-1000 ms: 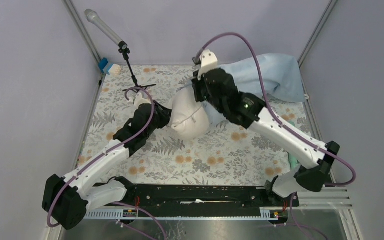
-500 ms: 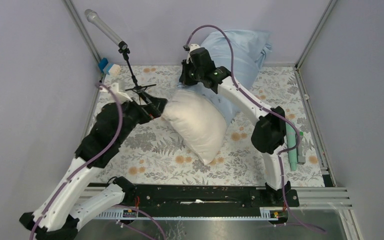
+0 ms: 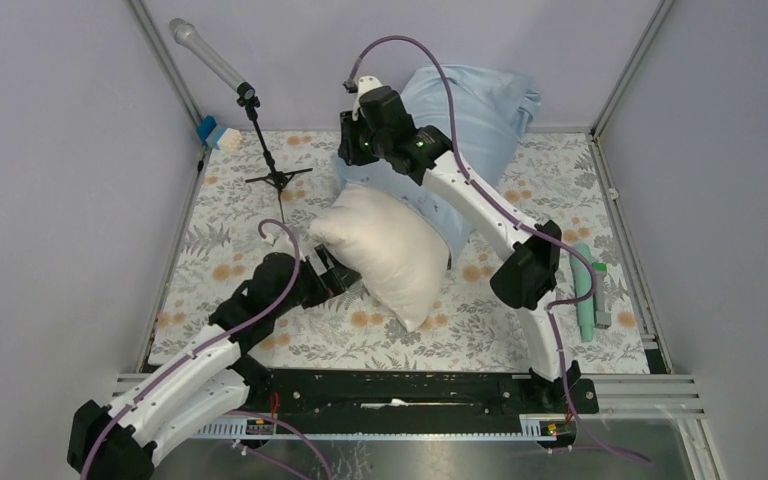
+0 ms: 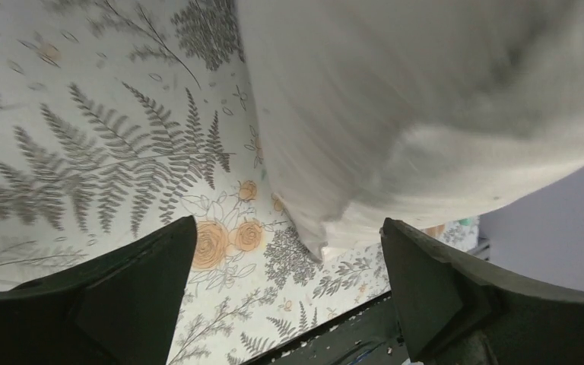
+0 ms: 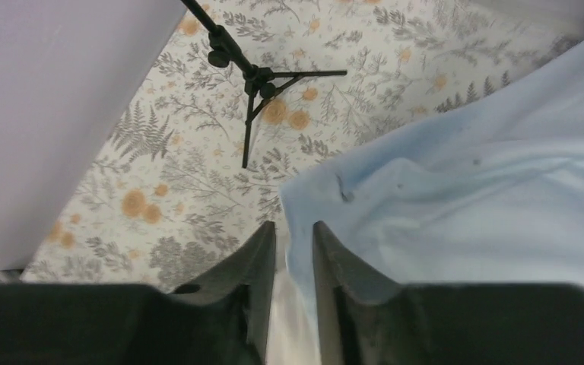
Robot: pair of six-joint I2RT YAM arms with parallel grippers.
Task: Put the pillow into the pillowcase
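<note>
— Firstly, what is the largest item on the bench?
— A grey floral tablecloth (image 3: 250,215), spread under everything. Next is the pillowcase (image 3: 480,105): light blue, wrinkled, heaped against the back wall (image 3: 360,50) right of centre. Its lower part runs down behind the pillow.
— Pillow position?
— The pillow (image 3: 385,250), cream and plump, lies mid-table on the tablecloth, its long axis slanting from far left to near right. Its far-right side touches the pillowcase. Whether any of it sits inside cannot be told.
— Claws?
— The left gripper (image 4: 285,258) has its jaws spread wide and holds nothing. The pillow's near corner shows ahead between the fingers (image 4: 144,289), apart from both. From above, the claw sits just beside the pillow's near-left edge. The right gripper (image 5: 294,228) is raised over the pillow's far-left corner. Its jaws are narrow and the pillowcase hem lies in the gap; a pinch cannot be confirmed.
— Smaller items?
— A microphone stand (image 3: 265,150) far left, tripod feet on the cloth, and a mint-green tube (image 3: 585,290) at the right edge.
</note>
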